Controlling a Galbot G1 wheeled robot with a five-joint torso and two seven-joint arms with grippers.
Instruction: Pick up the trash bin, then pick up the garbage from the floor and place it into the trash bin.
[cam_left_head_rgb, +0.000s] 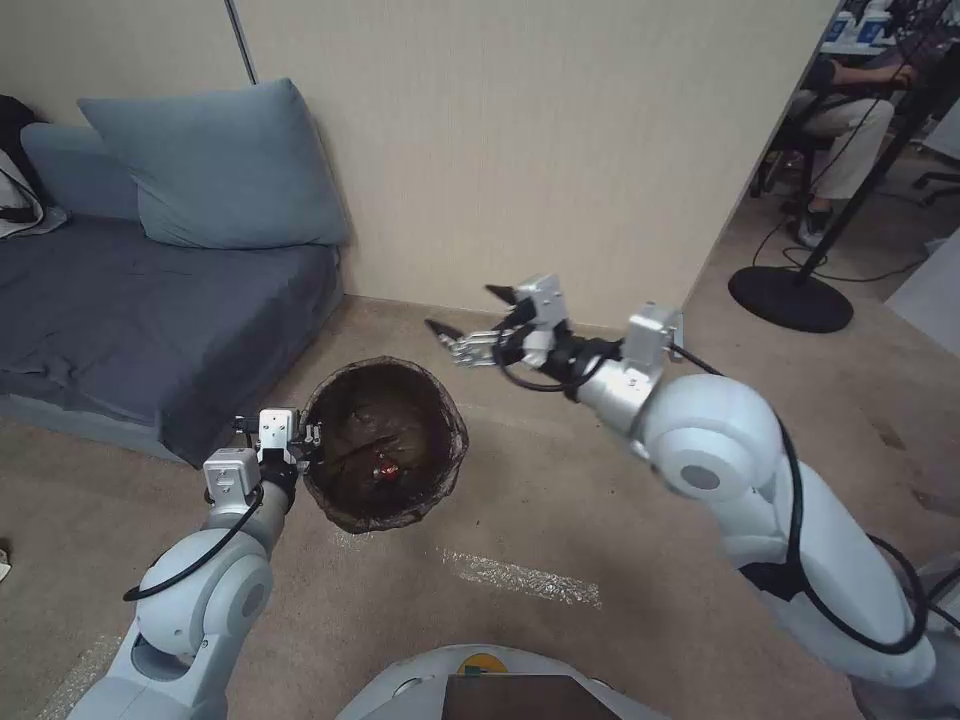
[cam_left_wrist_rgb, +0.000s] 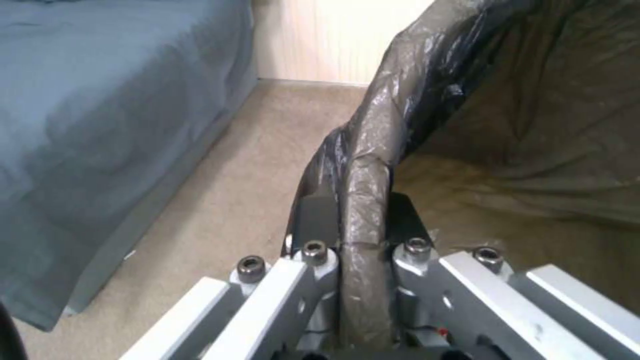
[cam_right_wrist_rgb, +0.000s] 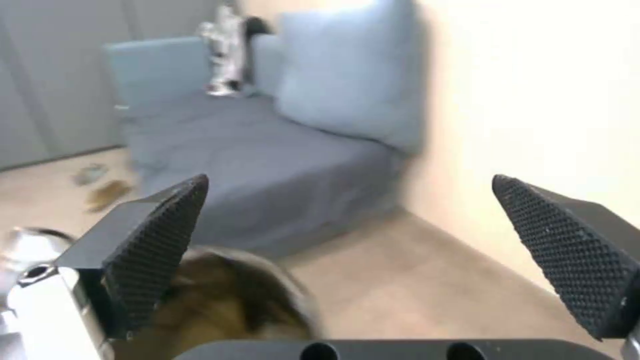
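Note:
The trash bin (cam_left_head_rgb: 452, 432), round and lined with a dark crinkled bag, hangs just above the floor (cam_left_head_rgb: 600, 500) in front of the sofa. My left gripper (cam_left_head_rgb: 305, 437) is shut on its near-left rim; in the left wrist view the fingers (cam_left_wrist_rgb: 317, 217) pinch the bag-covered rim (cam_left_wrist_rgb: 365, 165). A small red piece (cam_left_head_rgb: 385, 468) lies at the bottom of the bin. My right gripper (cam_left_head_rgb: 465, 308) is open and holds nothing, raised beyond the bin's far right side, near the wall. Its pads (cam_right_wrist_rgb: 160, 240) stand wide apart. Blurred garbage (cam_right_wrist_rgb: 105, 192) lies on the carpet past the sofa.
A blue-grey sofa (cam_left_head_rgb: 130, 310) with a pillow (cam_left_head_rgb: 220, 170) stands at the left, close to the bin. The beige wall (cam_left_head_rgb: 520, 150) runs behind. A black round stand base (cam_left_head_rgb: 790, 298) sits at the right. A pale tape line (cam_left_head_rgb: 520, 578) crosses the carpet.

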